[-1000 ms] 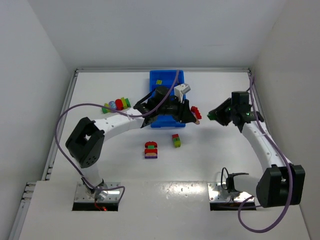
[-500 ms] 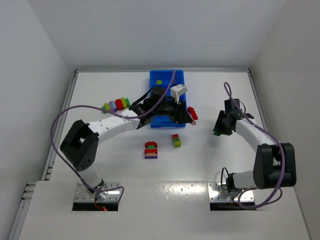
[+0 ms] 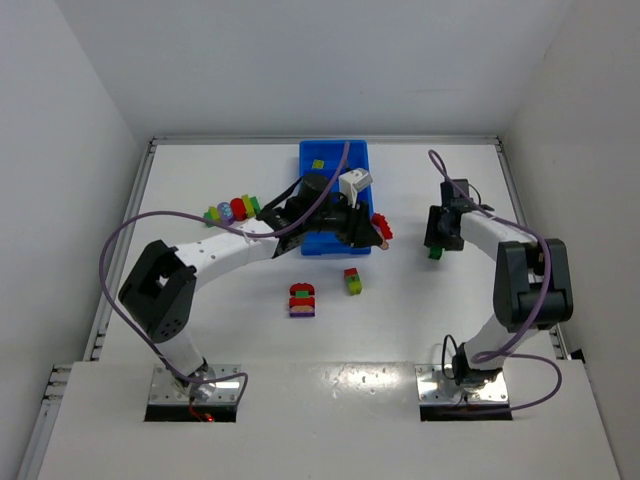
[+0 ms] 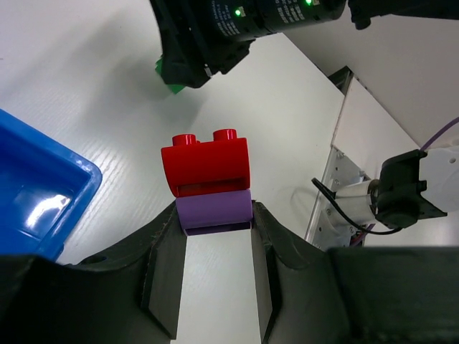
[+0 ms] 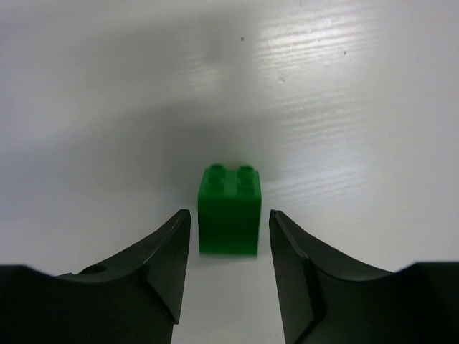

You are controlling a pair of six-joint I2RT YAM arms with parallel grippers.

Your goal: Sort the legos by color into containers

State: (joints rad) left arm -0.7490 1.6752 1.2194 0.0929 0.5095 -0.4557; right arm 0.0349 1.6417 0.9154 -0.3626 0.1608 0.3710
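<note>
My left gripper (image 3: 374, 232) (image 4: 214, 216) is shut on a purple lego (image 4: 214, 211) that has a red lego (image 4: 206, 166) (image 3: 381, 228) stacked on it. It holds them just right of the blue tray of containers (image 3: 306, 172) (image 4: 36, 193). One yellow-green lego (image 3: 318, 164) lies in the tray's far compartment. A green lego (image 5: 229, 208) (image 3: 436, 252) (image 4: 169, 76) rests on the table to the right. My right gripper (image 5: 229, 221) (image 3: 438, 244) is open around it, with a gap on each side.
A row of green, purple and red legos (image 3: 232, 209) lies left of the tray. A red-and-purple stack (image 3: 302, 300) and a red, green and yellow-green stack (image 3: 352, 281) sit on the table in front of it. Walls enclose the table (image 3: 420, 320).
The right arm swung in and down, set the green lego on the table and parted its jaws. The left gripper drew slightly back toward the tray with its stack.
</note>
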